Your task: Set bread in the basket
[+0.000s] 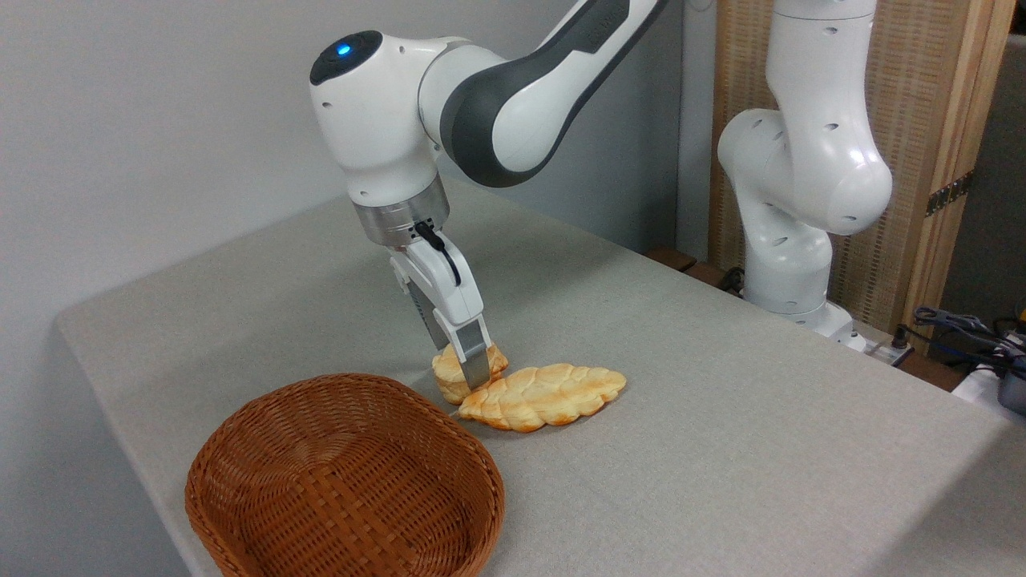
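Note:
The bread (446, 375), a small thick golden bun, rests on the grey tablecloth just behind the basket's far rim. My gripper (470, 373) points down onto it. One grey-tipped finger (476, 365) lies against the bun's near face, while the other finger is in view at the bun's far side. Whether the fingers press the bun is not visible. The basket (240, 433), an oval reddish-brown wicker one, stands empty at the front left of the table.
A longer flat braided loaf (545, 394) lies right of the bun, touching or nearly touching it. The arm's white base (789, 264) stands at the table's far right edge, with cables (962, 324) beyond it. The table's left edge is near the basket.

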Controlling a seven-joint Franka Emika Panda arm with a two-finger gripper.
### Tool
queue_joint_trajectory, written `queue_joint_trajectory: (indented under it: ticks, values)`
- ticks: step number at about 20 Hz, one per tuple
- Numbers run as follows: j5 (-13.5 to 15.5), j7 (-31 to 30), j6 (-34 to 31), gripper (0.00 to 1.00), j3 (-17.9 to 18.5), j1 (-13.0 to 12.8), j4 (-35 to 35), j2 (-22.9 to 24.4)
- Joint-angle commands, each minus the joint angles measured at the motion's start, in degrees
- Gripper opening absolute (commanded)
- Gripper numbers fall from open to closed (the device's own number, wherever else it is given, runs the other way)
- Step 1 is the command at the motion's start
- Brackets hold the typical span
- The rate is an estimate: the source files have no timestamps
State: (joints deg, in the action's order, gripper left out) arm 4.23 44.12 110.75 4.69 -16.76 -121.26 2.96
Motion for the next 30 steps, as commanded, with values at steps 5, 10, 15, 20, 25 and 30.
queue_joint_trajectory:
  ticks: [5, 10, 15, 20, 25, 30]
  values:
    - [0.3, 1.0, 1.2, 0.62, 0.2, -0.3, -0.3, 0.1]
    - [0.8, 0.6, 1.1, 0.63, 0.2, -0.3, 0.3, 1.3]
    - [1.0, 0.4, 1.1, 0.63, 0.5, -0.2, 1.4, 3.2]
    - [1.1, 0.4, 1.2, 0.64, 0.9, 0.1, 5.1, 3.3]
    - [1.8, 0.4, 3.4, 0.64, 2.3, 0.4, 7.0, 3.3]
    - [3.2, 0.5, 9.4, 0.64, 3.3, 0.4, 7.1, 2.1]
